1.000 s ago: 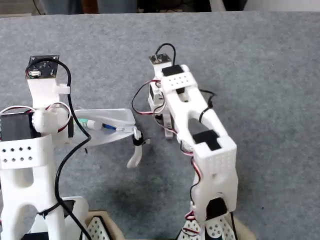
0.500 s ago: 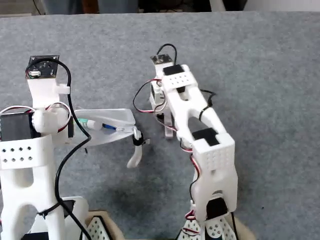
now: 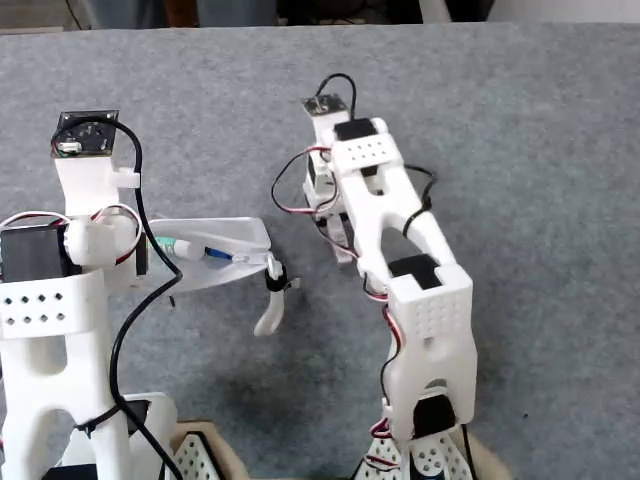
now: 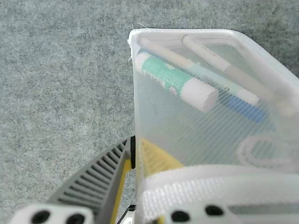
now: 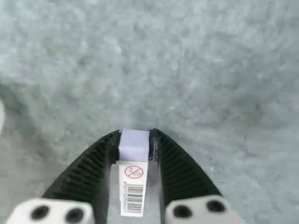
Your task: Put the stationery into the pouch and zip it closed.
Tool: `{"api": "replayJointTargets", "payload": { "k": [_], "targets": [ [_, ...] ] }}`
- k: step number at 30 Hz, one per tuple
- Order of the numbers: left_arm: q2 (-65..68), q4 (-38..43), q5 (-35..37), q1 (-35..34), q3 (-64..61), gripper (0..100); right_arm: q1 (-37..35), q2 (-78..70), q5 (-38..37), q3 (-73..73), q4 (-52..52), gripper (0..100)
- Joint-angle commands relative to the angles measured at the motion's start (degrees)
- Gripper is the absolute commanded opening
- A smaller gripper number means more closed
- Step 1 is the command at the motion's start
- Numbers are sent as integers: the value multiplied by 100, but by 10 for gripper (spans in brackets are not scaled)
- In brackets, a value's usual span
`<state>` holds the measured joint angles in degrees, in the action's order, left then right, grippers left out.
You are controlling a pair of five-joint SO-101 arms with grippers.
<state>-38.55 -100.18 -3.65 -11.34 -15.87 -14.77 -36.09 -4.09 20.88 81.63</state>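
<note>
A translucent mesh pouch [image 3: 218, 256] lies left of centre with its mouth toward the middle of the table. My left gripper [image 4: 137, 155] is shut on its near-left end [image 3: 148, 258]. Through the mesh of the pouch [image 4: 205, 140] I see a green-labelled glue stick [image 4: 174, 82], a white pen [image 4: 223, 76] and a blue item [image 4: 244, 107]. A white zipper strap [image 3: 270, 308] trails from the mouth. My right gripper [image 5: 134, 136] is shut on a pale eraser [image 5: 134, 148] in a barcoded sleeve, above bare carpet. From above, that gripper [image 3: 338, 232] sits right of the pouch mouth, mostly under its arm.
Grey carpet [image 3: 520, 140] covers the table. The right arm [image 3: 400, 260] stretches from the near edge to the table's middle. Both arm bases [image 3: 200, 455] stand at the near edge. A dark strip [image 3: 300, 10] runs along the far edge.
The right arm has shifted a little toward the far side of the table with the eraser still held. The left arm and pouch have not moved.
</note>
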Motion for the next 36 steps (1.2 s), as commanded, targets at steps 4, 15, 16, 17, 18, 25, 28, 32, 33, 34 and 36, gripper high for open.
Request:
{"api": "replayJointTargets", "payload": {
  "k": [4, 15, 16, 17, 18, 25, 28, 32, 33, 34, 36],
  "targets": [
    [-18, -53, 18, -92, -4, 28, 9, 84, -105, 1974, 1257, 11],
    [-18, -53, 18, -66, -4, 28, -176, 629, -791, 4462, 1960, 12],
    [-18, -53, 18, -66, -4, 28, -264, 778, -914, 4479, 1960, 12],
    [-18, -53, 18, -66, -4, 28, -352, 945, -932, 4479, 1960, 12],
    [-18, -53, 18, -66, -4, 28, -431, 1121, -932, 4479, 1960, 12],
    [-18, -53, 18, -66, -4, 28, -1055, 2211, -897, 4470, 1960, 12],
    [-18, -53, 18, -66, -4, 28, -1240, 2589, -721, 4470, 1960, 12],
    [-18, -53, 18, -66, -4, 28, -1442, 3011, -519, 4462, 1960, 12],
    [-18, -53, 18, -57, -4, 28, -1495, 3099, -510, 4462, 1960, 12],
    [-26, -53, 18, -57, -4, 28, -1565, 3204, -510, 4462, 1960, 12],
    [-26, -62, 18, -57, -4, 28, -1714, 3468, -527, 4462, 1960, 12]
  ]
}}
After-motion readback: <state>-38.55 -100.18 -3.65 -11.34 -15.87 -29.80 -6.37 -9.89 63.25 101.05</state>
